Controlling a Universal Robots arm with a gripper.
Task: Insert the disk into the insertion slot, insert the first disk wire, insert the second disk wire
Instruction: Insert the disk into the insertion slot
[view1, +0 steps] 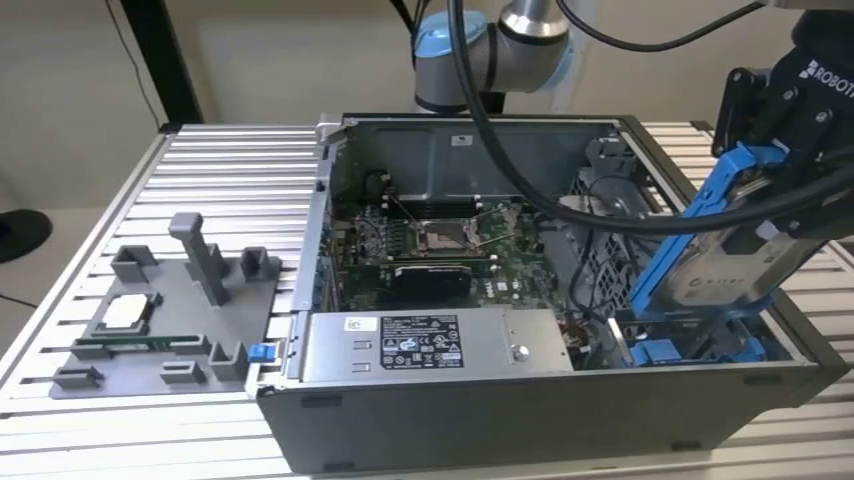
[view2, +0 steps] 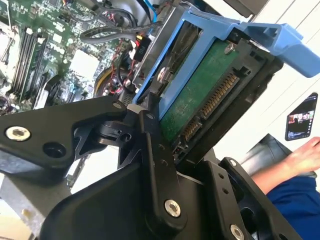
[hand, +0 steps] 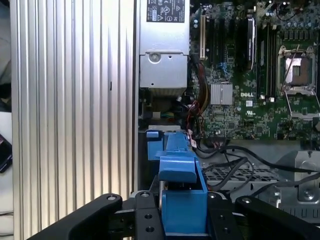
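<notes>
Exterior view, left to right: a grey parts fixture (view1: 160, 340) sits on the ribbed tabletop (view1: 220, 165) beside the open computer case (view1: 534, 425). At the right, the hand (view1: 781, 210) is clamped on the disk (view1: 727, 270), which is steeply tilted with its lower end near the blue-railed insertion slot (view1: 687, 350).

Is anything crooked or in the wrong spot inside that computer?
Yes: the disk stands steeply tilted, not flat. The gripper holds it by its blue frame over the insertion slot, at the case's corner on the exterior view's right, so it is not seated yet. Nothing looks spilled or broken.
</notes>
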